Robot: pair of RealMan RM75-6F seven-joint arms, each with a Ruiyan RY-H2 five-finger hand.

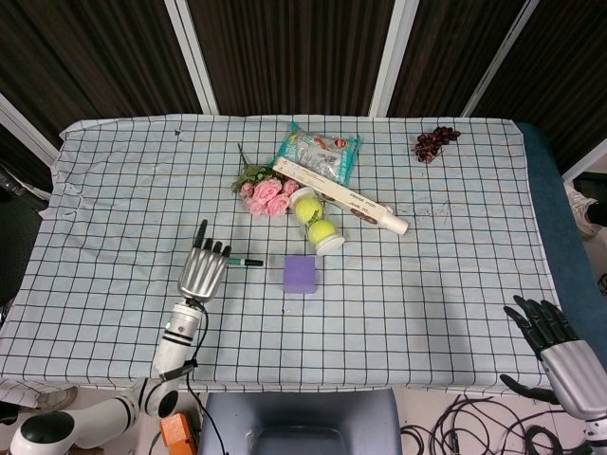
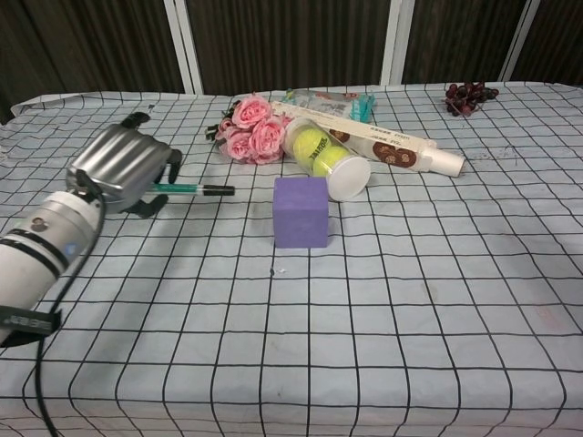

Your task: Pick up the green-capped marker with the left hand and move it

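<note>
One hand, the left hand (image 2: 123,173), gripped the green-capped marker (image 2: 193,189) above the checked cloth (image 2: 410,300), mid-carry. The purple cube (image 2: 301,211) sat nearby. Next, probably, came a gentle set-down.

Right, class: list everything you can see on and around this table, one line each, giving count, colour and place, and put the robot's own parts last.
Marker: one, green with a black tip, left of centre, held by the left hand.
Cube: one, purple, table centre, apart from the marker tip.
Roses: one bunch, pink, behind the cube.
Ball tube: one, clear with yellow-green balls, lying right of the roses.
Long box: one, white and brown, lying behind the tube.
Packet: one, teal and white, far centre.
Grapes: one bunch, dark red, far right.
Tablecloth: one, white with black grid.
Left hand: silver, near left.
Right hand: black and silver, near right, off the table, fingers spread.
</note>
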